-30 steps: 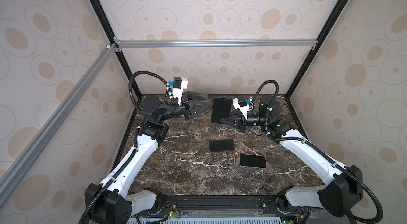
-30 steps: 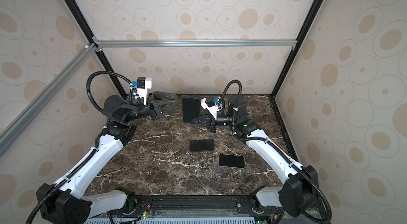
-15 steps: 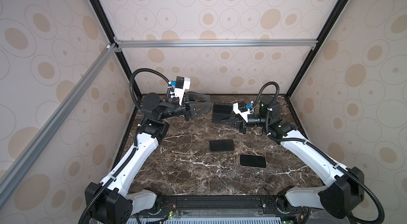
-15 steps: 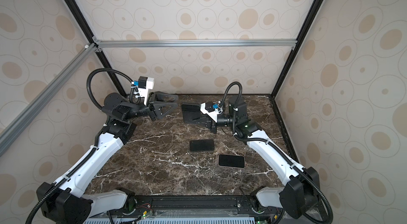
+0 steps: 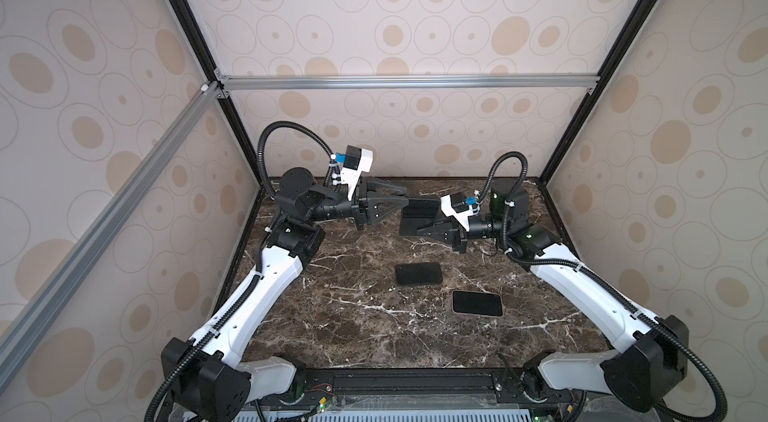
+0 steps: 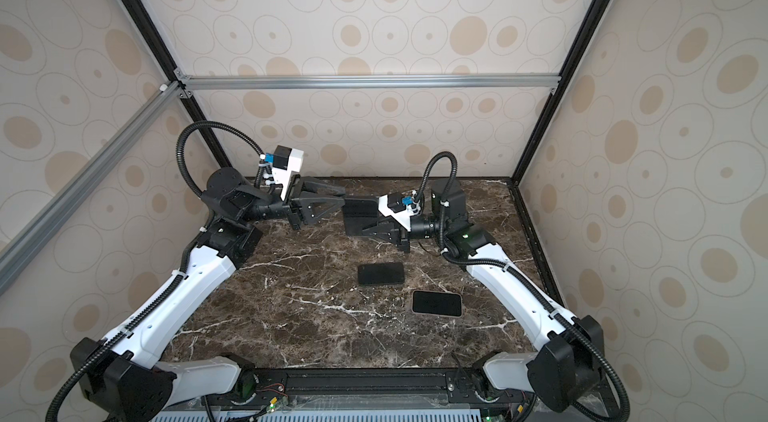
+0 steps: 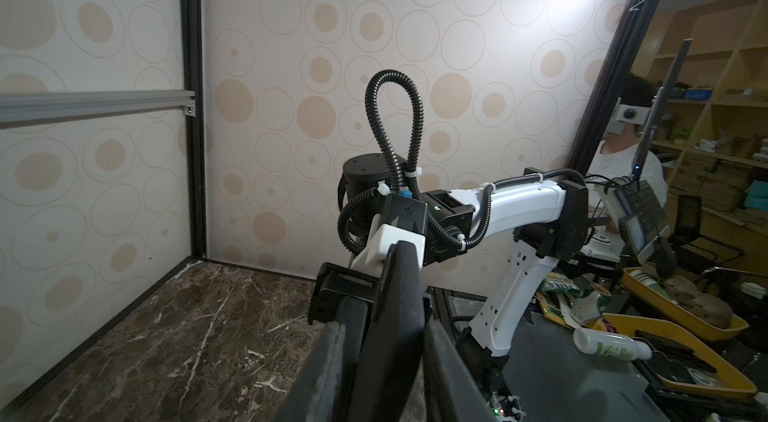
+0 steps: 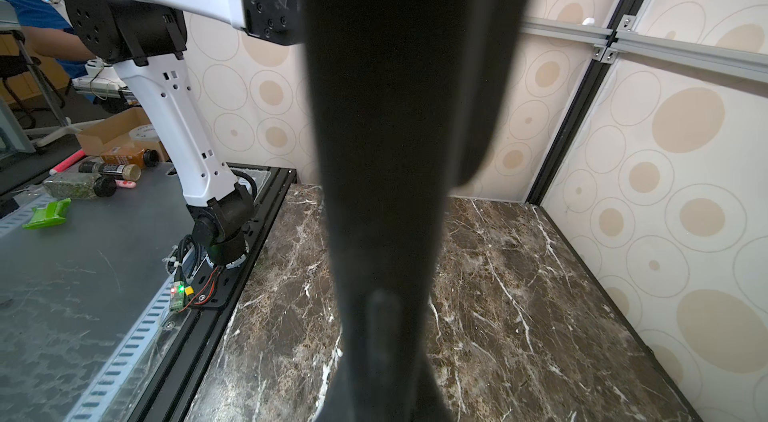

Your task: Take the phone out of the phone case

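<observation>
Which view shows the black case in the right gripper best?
A top view: the held case shows its flat face, clamped by the right gripper. The left wrist view shows it edge-on inside the left gripper; the right wrist view only a dark close-up blur.

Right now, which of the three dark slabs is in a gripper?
The rear slab, clamped by the right gripper near the back wall. The middle slab and the front slab lie flat on the marble table, with nothing touching them.

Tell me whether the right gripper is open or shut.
Shut. The right gripper clamps the black phone case between closed jaws in both top views.
</observation>
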Robot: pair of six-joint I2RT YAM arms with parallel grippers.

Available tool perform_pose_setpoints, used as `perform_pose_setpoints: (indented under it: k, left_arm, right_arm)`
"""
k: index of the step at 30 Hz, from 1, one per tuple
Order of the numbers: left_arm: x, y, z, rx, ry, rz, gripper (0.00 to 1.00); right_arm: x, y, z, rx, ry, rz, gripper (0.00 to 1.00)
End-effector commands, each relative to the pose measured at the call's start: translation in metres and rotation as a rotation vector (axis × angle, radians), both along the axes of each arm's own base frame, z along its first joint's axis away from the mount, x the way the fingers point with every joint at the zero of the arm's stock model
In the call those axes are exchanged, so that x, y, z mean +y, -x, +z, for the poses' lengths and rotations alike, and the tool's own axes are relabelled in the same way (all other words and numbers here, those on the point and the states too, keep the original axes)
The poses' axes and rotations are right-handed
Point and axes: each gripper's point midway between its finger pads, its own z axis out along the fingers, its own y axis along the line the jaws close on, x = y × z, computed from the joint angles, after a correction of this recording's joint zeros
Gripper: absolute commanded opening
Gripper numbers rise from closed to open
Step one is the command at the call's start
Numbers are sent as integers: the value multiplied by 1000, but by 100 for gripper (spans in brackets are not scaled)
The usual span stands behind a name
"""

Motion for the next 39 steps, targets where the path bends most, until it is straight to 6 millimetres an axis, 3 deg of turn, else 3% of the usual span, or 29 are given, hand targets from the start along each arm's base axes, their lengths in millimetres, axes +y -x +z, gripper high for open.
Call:
perform_pose_setpoints:
  k: [1,7,14,39]
  left_arm:
    - [-1,11,15,-65,7,-37,22]
    - [-1,9,9,-61,-7,-30,12]
    - [2,1,7,-55,-7,6,9]
    - [25,-15,11,-66,21,101,9]
  right_arm:
    - [0,17,29,-133,-50,72,0]
    - [0,24,28,-175,-57,105,0]
    - [-4,39,21,-269,-53,159,0]
    - [-8,56,17,-346,-42,191,0]
